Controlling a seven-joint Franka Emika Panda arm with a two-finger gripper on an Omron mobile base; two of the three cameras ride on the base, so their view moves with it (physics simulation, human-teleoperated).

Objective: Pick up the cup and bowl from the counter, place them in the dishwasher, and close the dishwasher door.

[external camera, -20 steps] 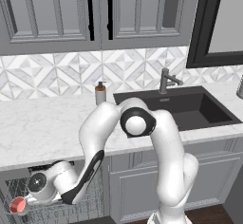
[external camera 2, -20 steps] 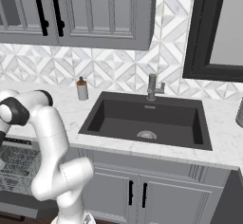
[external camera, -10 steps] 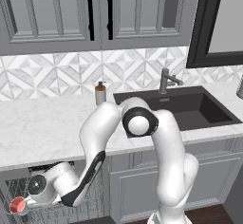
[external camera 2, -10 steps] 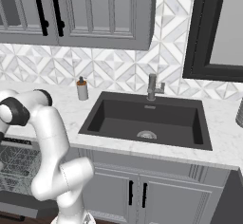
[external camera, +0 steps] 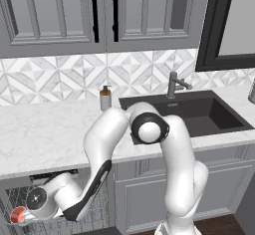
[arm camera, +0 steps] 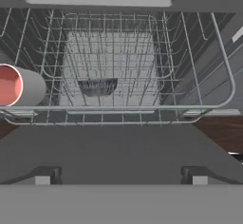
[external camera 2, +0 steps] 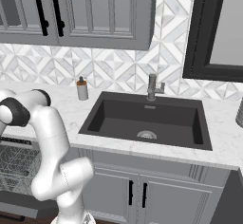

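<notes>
Cup (arm camera: 19, 86) lies on its side at the rack (arm camera: 142, 66) edge, bowl (arm camera: 98, 86) inside. Loading looks done (gripper (arm camera: 121, 173) spread, empty); next, back out and swing the door (arm camera: 118, 147) shut.

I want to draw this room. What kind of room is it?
It looks like a kitchen, a computer-drawn one. There is a dark sink with a faucet set in a white marble counter, grey cabinets above, and an open dishwasher with a wire rack.
</notes>
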